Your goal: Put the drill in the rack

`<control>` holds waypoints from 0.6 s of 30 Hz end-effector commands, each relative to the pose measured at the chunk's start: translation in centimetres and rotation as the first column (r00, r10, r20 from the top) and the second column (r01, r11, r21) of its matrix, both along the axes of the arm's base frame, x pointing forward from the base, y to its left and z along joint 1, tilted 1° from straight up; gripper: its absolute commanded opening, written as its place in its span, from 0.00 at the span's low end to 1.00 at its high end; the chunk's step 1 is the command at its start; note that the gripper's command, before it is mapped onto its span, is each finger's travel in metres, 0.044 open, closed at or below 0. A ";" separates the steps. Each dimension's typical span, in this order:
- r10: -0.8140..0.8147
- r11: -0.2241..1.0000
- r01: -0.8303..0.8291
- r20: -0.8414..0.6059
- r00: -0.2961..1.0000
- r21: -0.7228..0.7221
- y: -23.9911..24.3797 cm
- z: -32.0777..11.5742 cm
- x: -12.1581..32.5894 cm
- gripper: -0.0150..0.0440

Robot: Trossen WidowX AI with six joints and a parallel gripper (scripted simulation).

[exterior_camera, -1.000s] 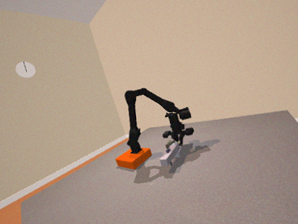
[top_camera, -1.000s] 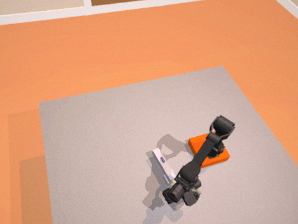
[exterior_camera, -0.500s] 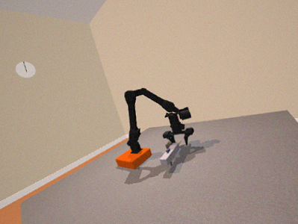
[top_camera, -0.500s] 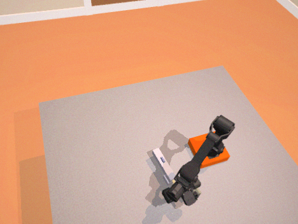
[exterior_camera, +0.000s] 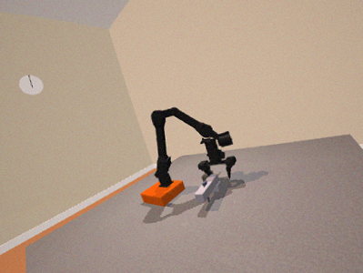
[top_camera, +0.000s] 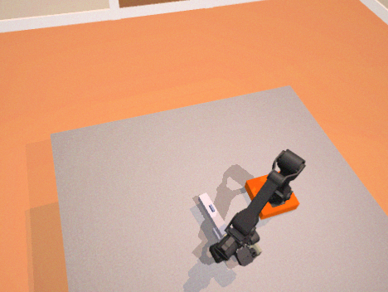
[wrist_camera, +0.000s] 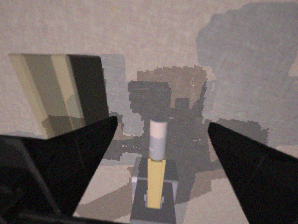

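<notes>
The long pale block lies below the arm. A small dark blue piece, likely the key, shows on its top. The drill has a grey-white cylindrical front part and a long yellow part, which runs back to the block. I cannot tell how much is still inside. My gripper is open and empty, its fingertips wide apart on either side of the drill's front part, not touching it. The beige grooved rack is left of the fingers in the wrist view.
The orange base carries the arm, which arches over to the block. The rack stands close beside the left finger. The grey table top reaches out around them, with arm shadows across it.
</notes>
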State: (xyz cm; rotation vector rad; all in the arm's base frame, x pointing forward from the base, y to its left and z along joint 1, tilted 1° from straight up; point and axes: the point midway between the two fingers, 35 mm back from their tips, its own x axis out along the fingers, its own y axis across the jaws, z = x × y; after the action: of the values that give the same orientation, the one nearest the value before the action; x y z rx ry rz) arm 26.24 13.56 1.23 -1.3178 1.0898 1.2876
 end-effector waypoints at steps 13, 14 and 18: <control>0.006 1.000 -0.006 -0.003 1.000 0.001 -0.8 -0.3 -0.1 1.00; 0.006 1.000 -0.006 -0.003 1.000 0.001 -0.8 -0.4 -0.1 1.00; 0.000 1.000 0.000 0.002 1.000 0.000 -0.7 -0.2 0.1 0.91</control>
State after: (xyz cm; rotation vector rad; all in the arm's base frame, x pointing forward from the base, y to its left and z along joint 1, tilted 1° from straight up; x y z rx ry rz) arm 26.31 12.82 0.98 -1.3187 1.0893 1.2858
